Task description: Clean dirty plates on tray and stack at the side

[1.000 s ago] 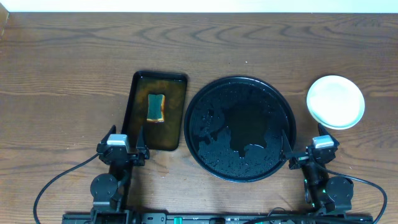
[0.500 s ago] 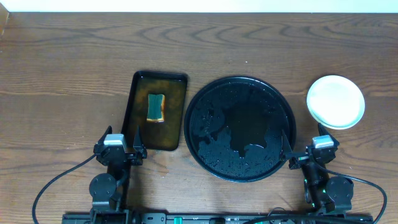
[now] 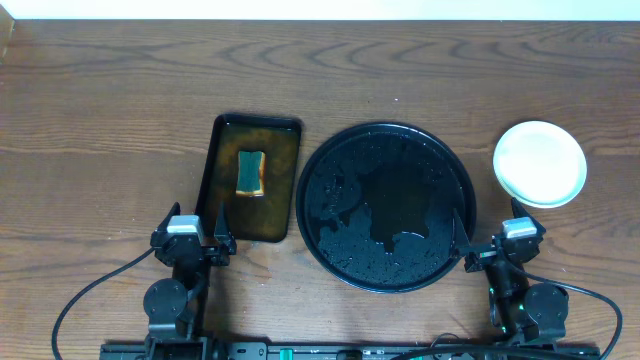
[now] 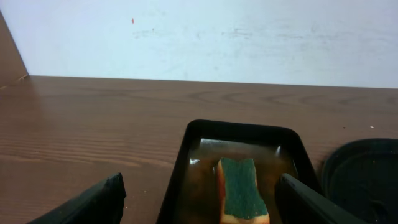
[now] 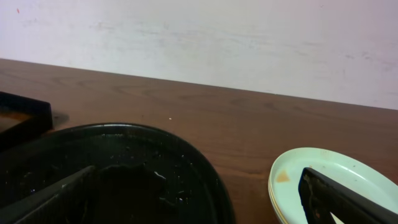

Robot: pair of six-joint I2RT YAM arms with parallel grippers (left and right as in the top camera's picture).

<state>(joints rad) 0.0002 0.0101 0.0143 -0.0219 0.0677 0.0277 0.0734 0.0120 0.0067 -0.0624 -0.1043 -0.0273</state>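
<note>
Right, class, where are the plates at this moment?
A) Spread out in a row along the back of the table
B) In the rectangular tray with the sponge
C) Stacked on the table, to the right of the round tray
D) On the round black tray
C: the plates sit in one stack on the bare wood right of the round tray, which holds only water drops, and the rectangular tray holds only the sponge.

Stack of small round pale mint-white plates (image 3: pixel 540 163), flat on bare brown wood-grain tabletop (image 3: pixel 120 120), just right of large round glossy black tray (image 3: pixel 387 207), droplet-wet.
</note>
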